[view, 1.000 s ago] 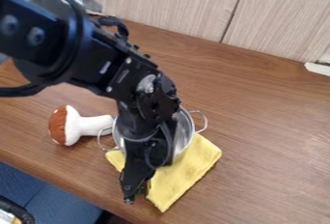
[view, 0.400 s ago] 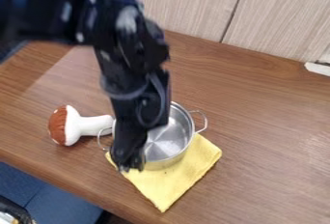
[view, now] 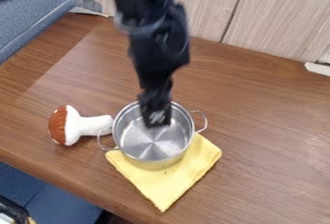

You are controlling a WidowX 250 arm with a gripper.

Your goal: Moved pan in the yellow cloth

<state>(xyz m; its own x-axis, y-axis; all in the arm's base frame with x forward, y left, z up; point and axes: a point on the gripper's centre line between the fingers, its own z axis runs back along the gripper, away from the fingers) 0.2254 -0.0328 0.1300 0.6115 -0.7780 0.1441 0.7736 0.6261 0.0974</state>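
From where I stand, the jaws (view: pixel 156 117) hang over the far part of the pan's opening; whether they're spread or pressed together, I can't tell. The black arm (view: pixel 155 39) comes down from the top edge of the frame. Below sits the pan (view: pixel 151 143), upright and shiny, left of centre, its near part on the yellow cloth (view: pixel 164 187). The cloth lies at a slant, one corner pointing to the bottom edge. A wire handle sticks out on either side of the pan. Just to its left, a toy mushroom (view: pixel 76 125) lies on its side, brown cap outward, white stem toward the pan. The desk (view: pixel 264 126) is brown wood grain, running slantwise across the frame. Behind it stands a pale wood-grain wall (view: pixel 283 20) with a dark seam. Blue padding (view: pixel 32 20) fills the upper left; more blue shows lower left. A white fitting (view: pixel 318 68) sits at the right edge.
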